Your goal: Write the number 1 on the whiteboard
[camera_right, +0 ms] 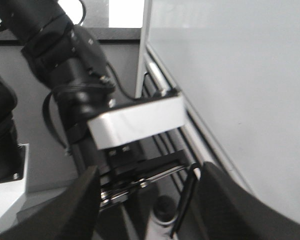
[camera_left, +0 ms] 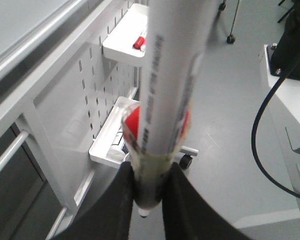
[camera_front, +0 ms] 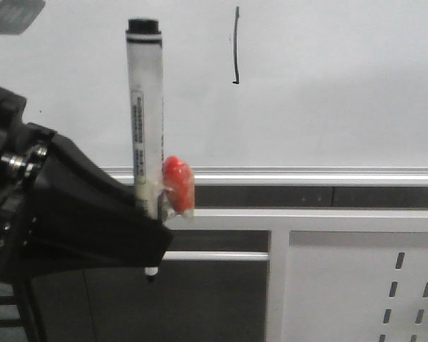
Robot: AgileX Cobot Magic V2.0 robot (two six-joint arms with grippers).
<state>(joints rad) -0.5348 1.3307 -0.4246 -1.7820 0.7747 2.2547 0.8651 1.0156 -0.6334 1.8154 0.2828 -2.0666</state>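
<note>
Whiteboard [camera_front: 328,92]: glossy grey-white panel across the upper front view, silver rim along its lower edge; also seen in the right wrist view [camera_right: 240,75].
Slotted panel [camera_front: 364,285]: grey metal, below the board at right.
Left gripper [camera_left: 149,192]: black fingers closed on the marker's lower end.
Right gripper [camera_right: 145,200]: fingers spread apart, nothing between them.
Marker [camera_front: 145,107]: white barrel, black cap, upright, in front of the board and apart from the stroke; barcode label with small print too blurred to read.
Number 1 [camera_front: 236,46]: thin black vertical stroke, tiny foot, upper middle of the board.
Red blob [camera_front: 179,184]: taped beside the marker's base.
</note>
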